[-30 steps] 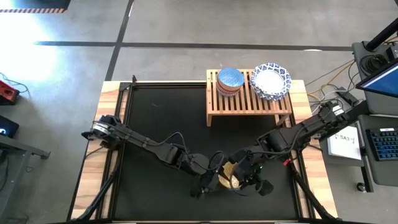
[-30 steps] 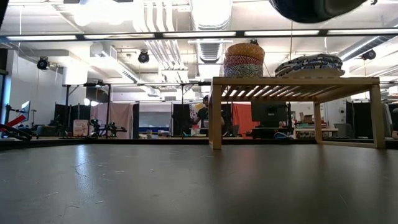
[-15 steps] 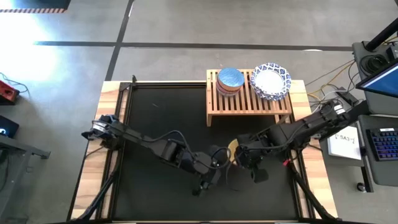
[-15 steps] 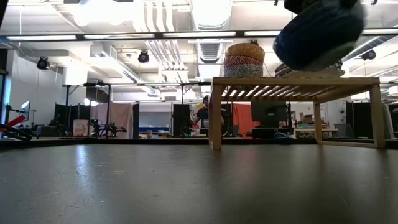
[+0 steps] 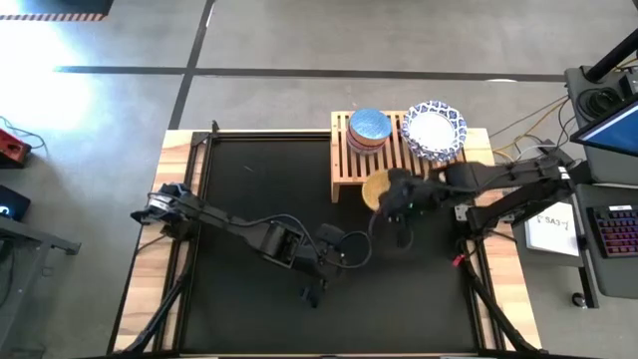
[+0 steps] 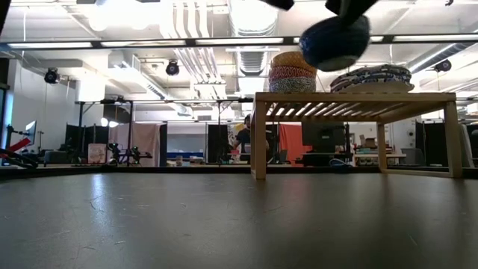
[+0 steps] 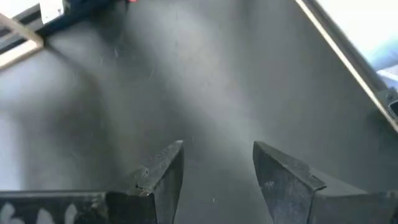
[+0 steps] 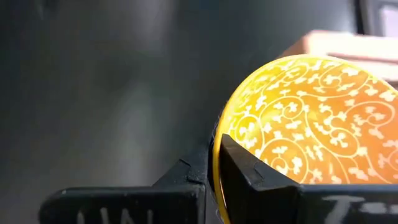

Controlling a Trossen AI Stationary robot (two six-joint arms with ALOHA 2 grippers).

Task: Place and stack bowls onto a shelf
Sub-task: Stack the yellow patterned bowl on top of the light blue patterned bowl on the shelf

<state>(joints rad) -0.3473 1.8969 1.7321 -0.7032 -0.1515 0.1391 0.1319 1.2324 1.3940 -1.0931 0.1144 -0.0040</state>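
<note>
My right gripper (image 5: 392, 195) is shut on a small bowl (image 5: 378, 187), mustard yellow inside with a white vine pattern (image 8: 311, 124) and dark outside (image 6: 334, 41). It holds the bowl in the air at the near left corner of the wooden slat shelf (image 5: 389, 165). A stack of small bowls (image 5: 368, 130) sits on the shelf's left part and a stack of white blue-rimmed bowls (image 5: 434, 128) on its right part. My left gripper (image 5: 334, 249) is open over the black mat (image 7: 217, 162), nearer the table's front, touching nothing. My right gripper pinches the mustard bowl's rim (image 8: 216, 149) with one finger (image 8: 249, 177) inside the bowl and the other finger (image 8: 186, 174) outside. The bowl is lifted clear of the table, mouth up, about level with the shelf top (image 6: 358, 97).
The black mat (image 5: 259, 179) left of the shelf is bare. The shelf stands at the table's far right (image 6: 258, 134), its legs on the mat. A desk with a keyboard (image 5: 613, 229) lies beyond the table's right edge.
My right gripper has carried the mustard bowl from near the table's front edge toward the far edge, up to the shelf's near left corner. In the low view the bowl has receded toward the shelf. My left gripper has stayed behind and shifted slightly toward the far edge.
</note>
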